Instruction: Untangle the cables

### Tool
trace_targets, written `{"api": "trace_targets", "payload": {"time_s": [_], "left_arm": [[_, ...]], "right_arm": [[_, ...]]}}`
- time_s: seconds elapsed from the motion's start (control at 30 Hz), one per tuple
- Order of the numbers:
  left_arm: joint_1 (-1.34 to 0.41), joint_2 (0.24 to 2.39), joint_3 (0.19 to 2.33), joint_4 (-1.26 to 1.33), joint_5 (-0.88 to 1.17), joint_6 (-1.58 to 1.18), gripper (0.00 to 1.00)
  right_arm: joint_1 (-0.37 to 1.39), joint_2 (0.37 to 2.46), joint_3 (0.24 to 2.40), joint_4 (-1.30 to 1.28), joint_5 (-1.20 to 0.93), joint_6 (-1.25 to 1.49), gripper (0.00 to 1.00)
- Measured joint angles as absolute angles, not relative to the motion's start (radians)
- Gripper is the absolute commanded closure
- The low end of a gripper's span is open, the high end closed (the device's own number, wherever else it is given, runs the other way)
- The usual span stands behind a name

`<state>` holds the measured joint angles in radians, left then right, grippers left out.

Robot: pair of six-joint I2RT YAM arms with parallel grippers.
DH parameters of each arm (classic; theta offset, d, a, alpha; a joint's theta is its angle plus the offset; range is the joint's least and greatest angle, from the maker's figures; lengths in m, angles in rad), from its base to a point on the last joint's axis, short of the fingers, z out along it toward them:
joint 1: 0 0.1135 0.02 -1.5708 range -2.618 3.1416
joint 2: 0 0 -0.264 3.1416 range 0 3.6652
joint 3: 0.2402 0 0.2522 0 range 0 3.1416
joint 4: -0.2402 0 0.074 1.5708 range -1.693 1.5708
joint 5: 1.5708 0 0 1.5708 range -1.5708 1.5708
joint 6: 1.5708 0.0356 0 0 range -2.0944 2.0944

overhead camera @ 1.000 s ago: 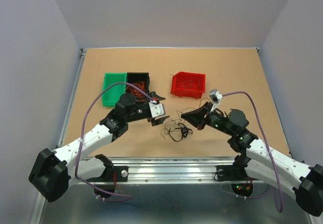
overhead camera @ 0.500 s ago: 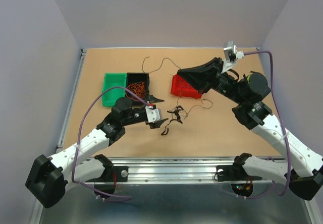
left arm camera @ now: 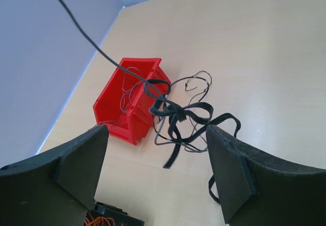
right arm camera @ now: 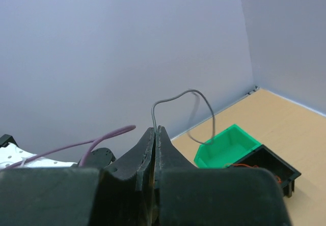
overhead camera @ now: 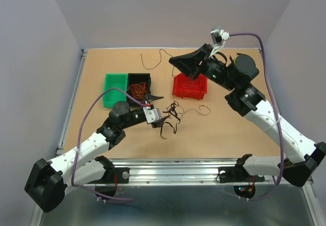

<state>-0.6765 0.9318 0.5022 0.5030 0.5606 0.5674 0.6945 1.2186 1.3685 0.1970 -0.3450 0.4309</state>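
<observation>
Clearly the right gripper [overhead camera: 173,61], raised above the red bin [overhead camera: 190,87], is clenched on one thin wire [right arm camera: 154,114] that runs down to the dark knot of cables [overhead camera: 171,115] near the middle of the table [overhead camera: 229,134]. The left gripper [overhead camera: 164,113] is spread wide just before that knot, grasping nothing. By the look of it, the left fingers should close on the knot to anchor it, so the strand slides out instead of dragging the bundle.
</observation>
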Motion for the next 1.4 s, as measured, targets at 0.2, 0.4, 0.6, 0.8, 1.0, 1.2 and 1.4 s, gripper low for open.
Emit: {"api": "trace_targets", "payload": {"time_s": [0.2, 0.4, 0.6, 0.8, 1.0, 1.2, 1.4], "left_arm": [[-0.676, 0.953, 0.472, 0.642, 0.514, 0.476, 0.12], [-0.675, 1.089, 0.545, 0.720, 0.537, 0.369, 0.23], [-0.672, 1.117, 0.567, 0.778, 0.592, 0.301, 0.40], [-0.672, 1.166, 0.629, 0.833, 0.606, 0.260, 0.53], [-0.672, 1.277, 0.642, 0.846, 0.617, 0.259, 0.54], [-0.679, 1.396, 0.642, 0.755, 0.602, 0.305, 0.57], [-0.709, 1.415, 0.642, 0.699, 0.566, 0.347, 0.57]], "right_arm": [[0.694, 1.229, 1.369, 0.194, -0.363, 0.487, 0.99], [0.694, 1.229, 1.368, 0.245, -0.377, 0.522, 0.99], [0.694, 1.230, 1.368, 0.271, -0.392, 0.540, 0.99], [0.694, 1.232, 1.368, 0.302, -0.397, 0.554, 1.00], [0.694, 1.243, 1.371, 0.316, -0.397, 0.567, 0.99], [0.694, 1.306, 1.579, 0.263, -0.352, 0.558, 0.99], [0.694, 1.250, 1.780, 0.258, -0.204, 0.490, 0.99]]}}
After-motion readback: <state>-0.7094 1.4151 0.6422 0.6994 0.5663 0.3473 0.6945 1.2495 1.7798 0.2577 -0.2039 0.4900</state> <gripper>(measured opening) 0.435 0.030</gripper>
